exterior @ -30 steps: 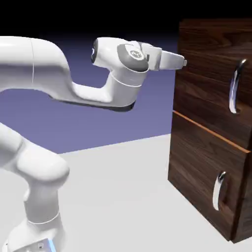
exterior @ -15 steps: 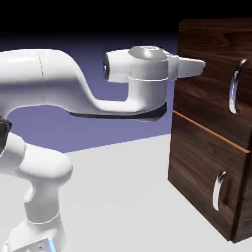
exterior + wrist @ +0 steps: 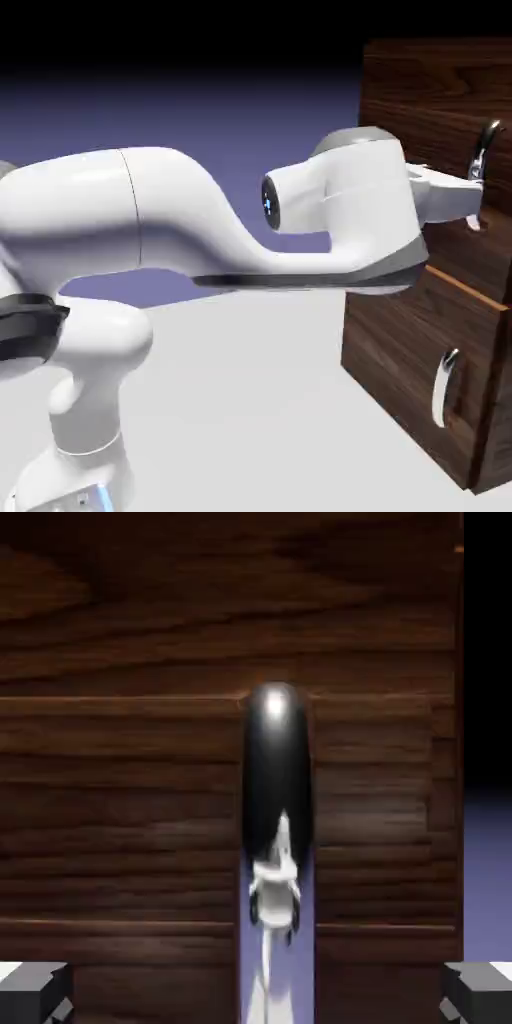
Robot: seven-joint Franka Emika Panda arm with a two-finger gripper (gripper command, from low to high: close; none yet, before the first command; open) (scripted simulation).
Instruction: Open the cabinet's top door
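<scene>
Item, 1 gripper: its 2 fingertips stand wide apart, 1 near each side of the hand view's bottom edge, with nothing clamped. Item, 1 curved silver handle: it lies between your fingertips from side to side, a little right of their midline in the hand view, and runs out at that view's bottom edge. In the exterior view the fingertips overlap its lower part; whether they already reach past the bar in depth, you cannot tell. Step in hand, as judged: seat the grip on the bar. Shift slightly to centre it, keep the approach square to the wood, ease in until the bar sits well within the gap, then close evenly. Stop short of pressing the tips into the panel; a shallow bite could slip when you pull. Once gripped, draw back gently and let your path follow the door's swing; the hinge side is not plain to you here. Item, 1 top door: dark walnut grain, upper part of the cabinet, at the exterior view's right, seemingly shut. Its face points toward the exterior view's left and partly toward the camera. The handle's long axis stands upright, bowing outward from the face. Item, 1 lower panel, with 1 smaller handle, also upright: leave both alone.
</scene>
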